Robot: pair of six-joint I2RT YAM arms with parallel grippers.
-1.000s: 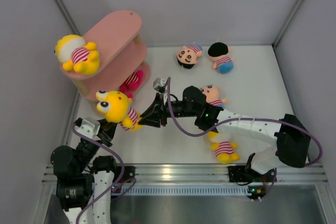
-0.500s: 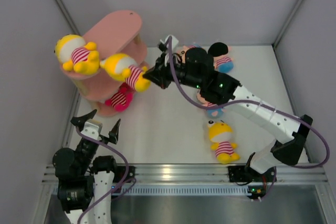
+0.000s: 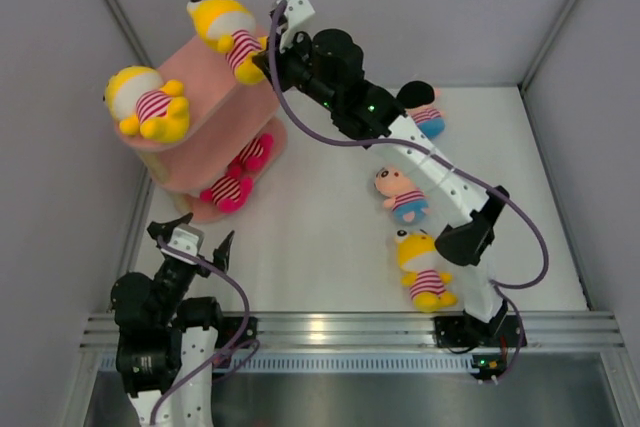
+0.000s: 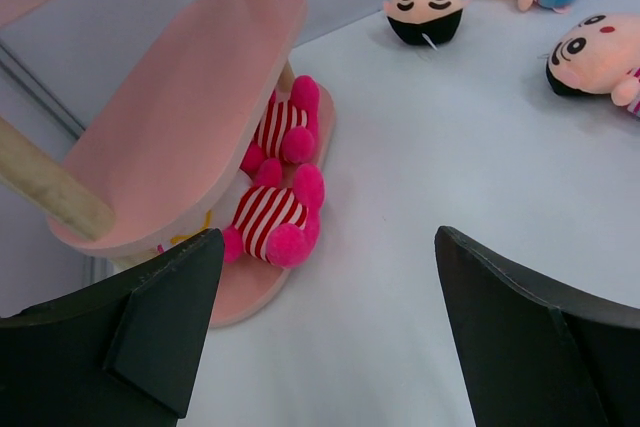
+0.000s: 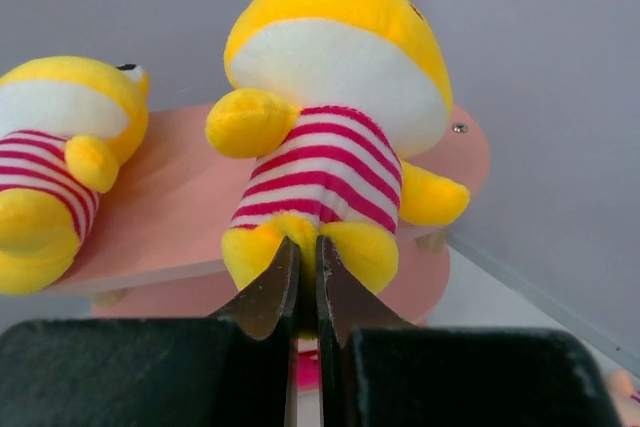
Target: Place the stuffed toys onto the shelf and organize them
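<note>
Held yellow toy [image 5: 330, 117]: pinched at its feet by R claw [image 5: 305, 282], fingers nearly together w/ just a fold of plush btwn them. In R wrist cam the toy stands upright, front to cam, striped shirt showing. From top cam it sits at the far end of the shelf's [image 3: 225, 82] top tier; can't tell if it touches the board. 2nd yellow toy [image 3: 148, 102] lies on the same tier at the near-left end, apart from the held one. Magenta pair [image 4: 275, 222] lies on the bottom tier, side by side and touching, legs toward the table side, partly under the mid tier. Light wood posts [image 4: 50, 192] join the tiers.

On table [image 3: 310, 247]: pink-faced toy [image 3: 402, 192] w/ blue bottom, right of centre. 3rd yellow toy [image 3: 422, 269] is just nearer than it, close to the R arm's [image 3: 440, 175] base. Black-haired toy [image 3: 420, 107] lies farther back, partly hidden by that arm. L wrist cam shows one more toy, face-up [image 4: 428, 9], near the black-haired one.

L claw [image 3: 195, 234]: fingers spread wide, nothing btwn them, raised at the near-left corner by its base, facing the shelf's bottom tiers but well apart from it. R arm is stretched long across the table to the far left, wrist over the shelf end.
</note>
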